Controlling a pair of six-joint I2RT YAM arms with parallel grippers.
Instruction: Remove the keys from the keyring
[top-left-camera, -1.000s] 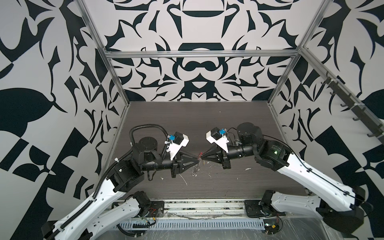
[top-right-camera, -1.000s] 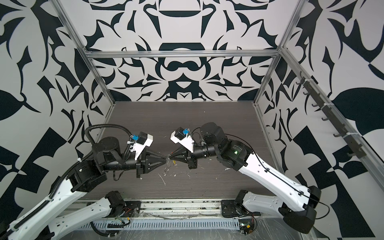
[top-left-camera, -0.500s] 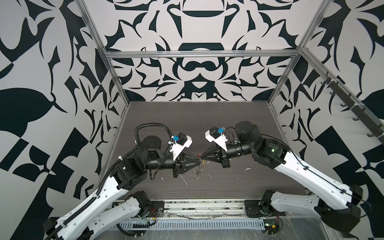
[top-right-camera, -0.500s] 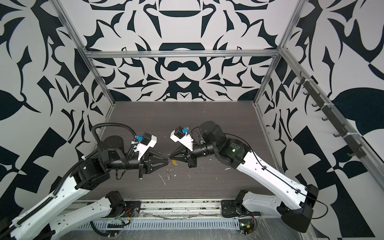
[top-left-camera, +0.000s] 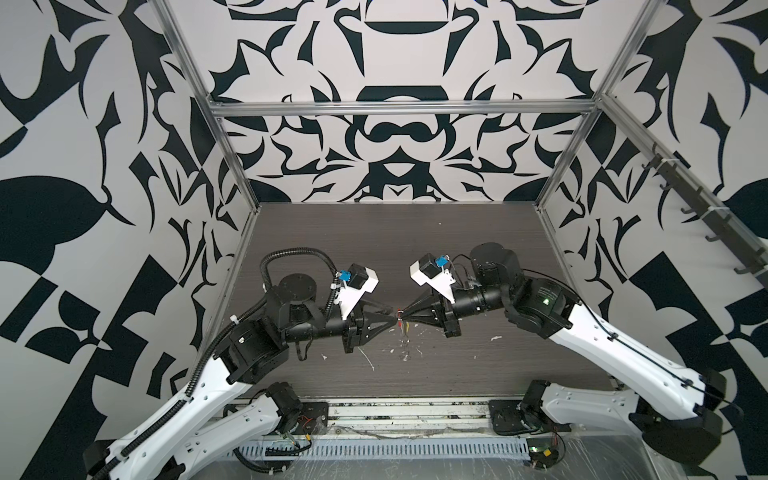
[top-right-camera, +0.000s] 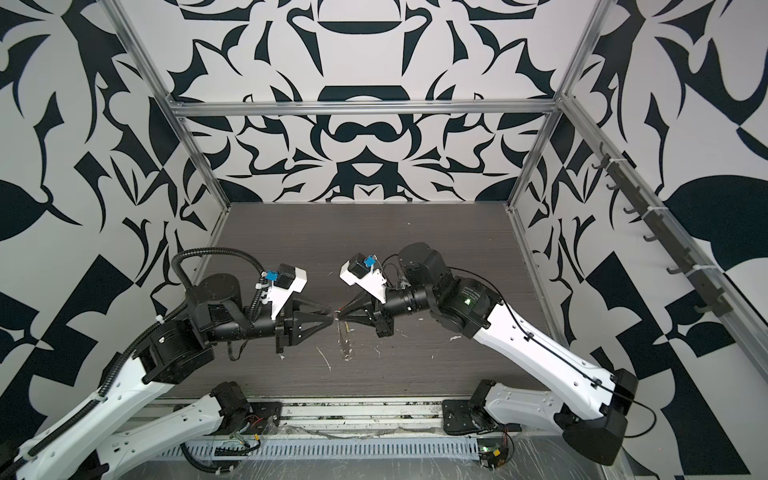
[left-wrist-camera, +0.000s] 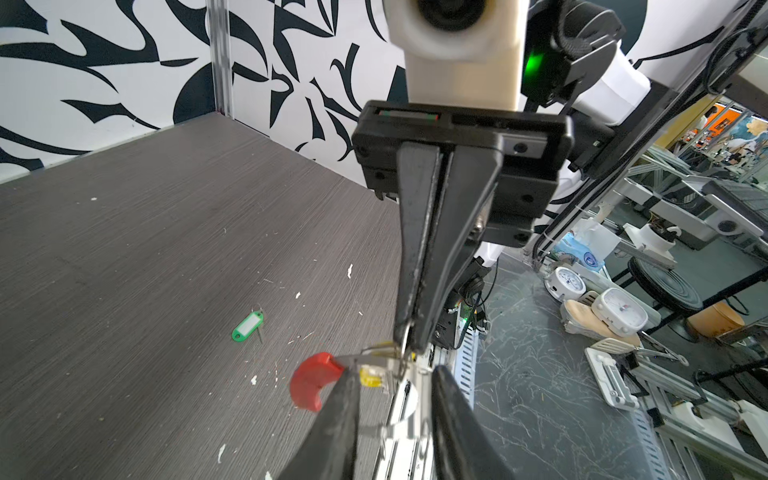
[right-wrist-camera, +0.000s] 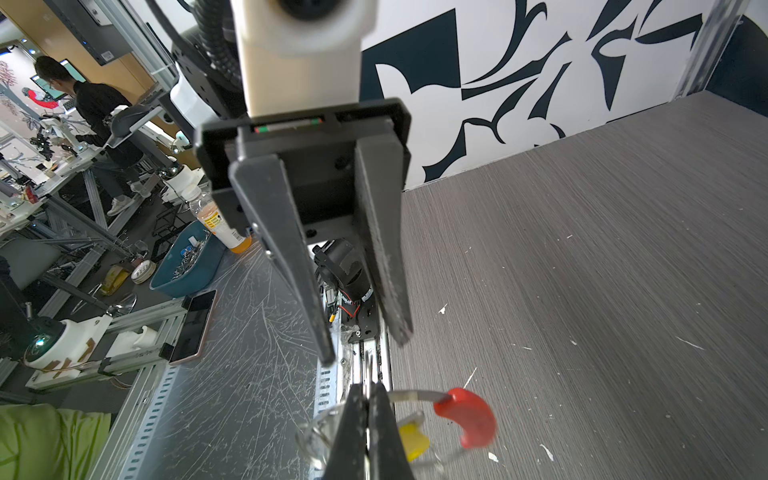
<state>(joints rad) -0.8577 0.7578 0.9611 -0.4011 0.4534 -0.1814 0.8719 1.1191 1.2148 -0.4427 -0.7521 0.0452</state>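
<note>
While right gripper (right-wrist-camera: 368, 399) is pressed together on the thin metal of the keyring (right-wrist-camera: 417, 394), holding it clear of the table (left-wrist-camera: 124, 249), left gripper (right-wrist-camera: 365, 347) faces it tip to tip, jaws spread, pinching nothing

Role split looks sensible: right anchors the hoop in the air so the tags hang free, left is free to work a tag off

Red strip (right-wrist-camera: 467, 415) and yellow tag (right-wrist-camera: 411, 442) are both on the ring, just beside the right tips. Ring band runs through the gap between the left fingers (left-wrist-camera: 340, 399), and the red strip sits right against the outside of one; can't tell if touching

Green tag (left-wrist-camera: 247, 326) lies flat on the table, well below and apart from both grippers, so that one's off. My read: one of three done

Next for left is closing on yellow or red. Risk: thin ring swivels in right's pinch
</note>
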